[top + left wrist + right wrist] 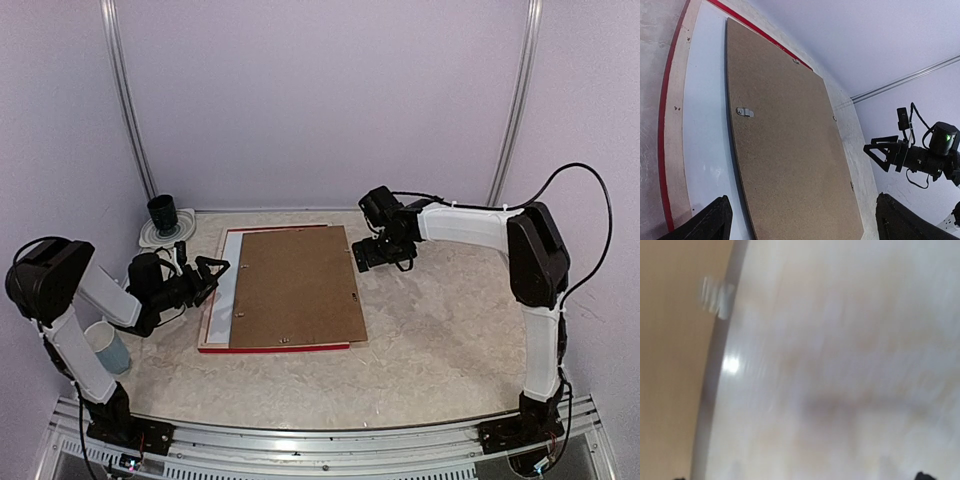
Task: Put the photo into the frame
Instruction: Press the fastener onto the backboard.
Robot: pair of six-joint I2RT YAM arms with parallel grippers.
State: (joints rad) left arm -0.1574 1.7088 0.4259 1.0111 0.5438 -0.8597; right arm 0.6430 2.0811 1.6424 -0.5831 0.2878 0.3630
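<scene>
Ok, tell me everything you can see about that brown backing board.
The backing board is a thin, flat brown rectangle, looking like pressed fibreboard with a speckled matte face. A small metal hanger clip and a few tiny metal tabs sit on it. It lies flat on the back of the frame, shifted right so a white strip shows at its left and its right edge overhangs the frame. Nothing holds it.

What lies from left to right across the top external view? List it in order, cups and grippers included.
In order: pale blue paper cup → black cup → left gripper, open → brown rectangular backing board → right gripper, open.
</scene>
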